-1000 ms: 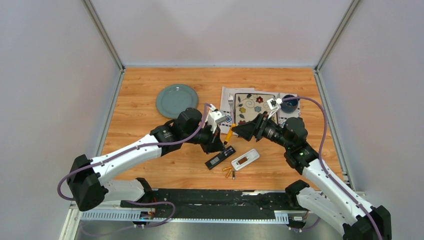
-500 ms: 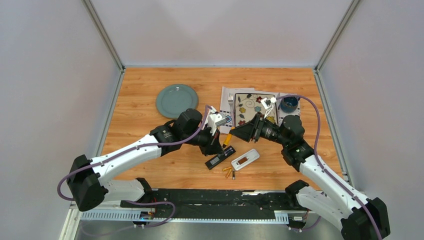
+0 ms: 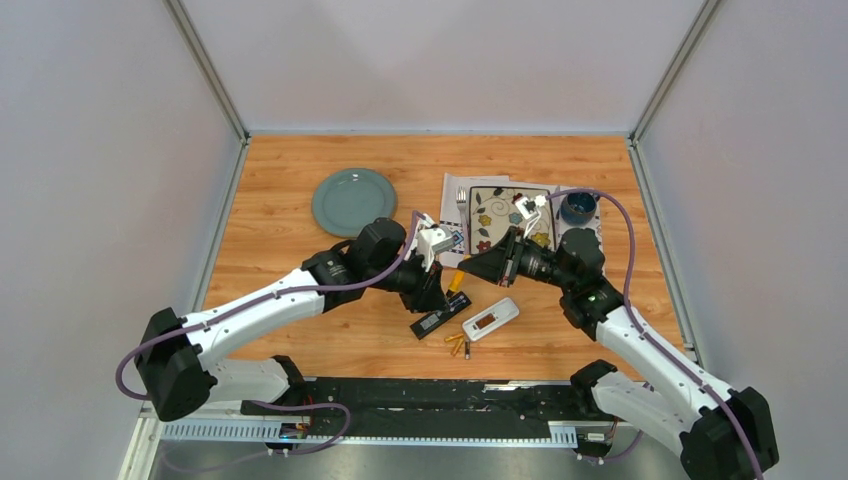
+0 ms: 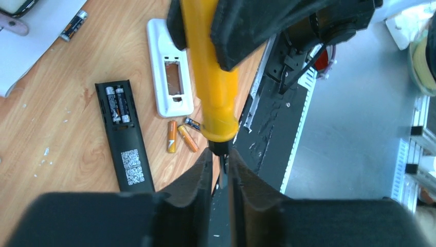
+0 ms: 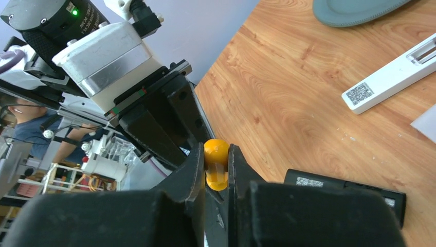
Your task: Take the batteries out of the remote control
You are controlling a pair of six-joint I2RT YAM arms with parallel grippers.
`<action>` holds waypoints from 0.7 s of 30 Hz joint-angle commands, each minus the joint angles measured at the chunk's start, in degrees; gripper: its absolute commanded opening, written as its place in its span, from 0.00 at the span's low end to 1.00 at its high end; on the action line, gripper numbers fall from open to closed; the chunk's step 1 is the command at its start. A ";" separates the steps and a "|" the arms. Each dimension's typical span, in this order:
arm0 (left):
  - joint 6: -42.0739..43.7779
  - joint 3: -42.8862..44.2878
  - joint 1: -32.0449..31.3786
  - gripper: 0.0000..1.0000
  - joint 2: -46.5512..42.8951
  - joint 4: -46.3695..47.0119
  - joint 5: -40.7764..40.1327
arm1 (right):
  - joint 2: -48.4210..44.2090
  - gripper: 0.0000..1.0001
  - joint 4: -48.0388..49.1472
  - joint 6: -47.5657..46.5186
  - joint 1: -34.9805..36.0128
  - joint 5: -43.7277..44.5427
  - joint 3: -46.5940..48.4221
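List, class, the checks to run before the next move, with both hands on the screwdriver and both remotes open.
1. Right hand grips the screwdriver handle: ok.
2. Left hand shut on its shaft: not ok, fingers slightly open.
3. Black remote compartment uncovered: ok.
4. Black remote emptied: not ok, two loaded batteries inside.
5. White remote emptied: ok.
6. Loose batteries lie apart from the black remote: ok.

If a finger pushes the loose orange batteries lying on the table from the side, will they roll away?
Probably yes: the loose batteries are smooth round cylinders lying flat on the wooden table, so a side push likely rolls them. They look small and slim, so probably light and hard to pinch.
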 commanded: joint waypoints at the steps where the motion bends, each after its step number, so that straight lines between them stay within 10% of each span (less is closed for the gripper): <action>1: 1.62 0.34 -0.37 0.37 -3.32 2.53 -4.65 | -2.26 0.00 -2.21 -1.35 0.47 0.98 2.68; 7: 2.06 -4.75 -0.37 0.63 -9.12 3.15 -12.13 | -6.39 0.00 -10.02 -6.01 0.47 8.71 3.30; 21: 4.69 -12.76 -1.86 0.68 -1.68 2.00 -27.07 | -8.68 0.00 -17.77 -9.62 0.03 21.81 0.40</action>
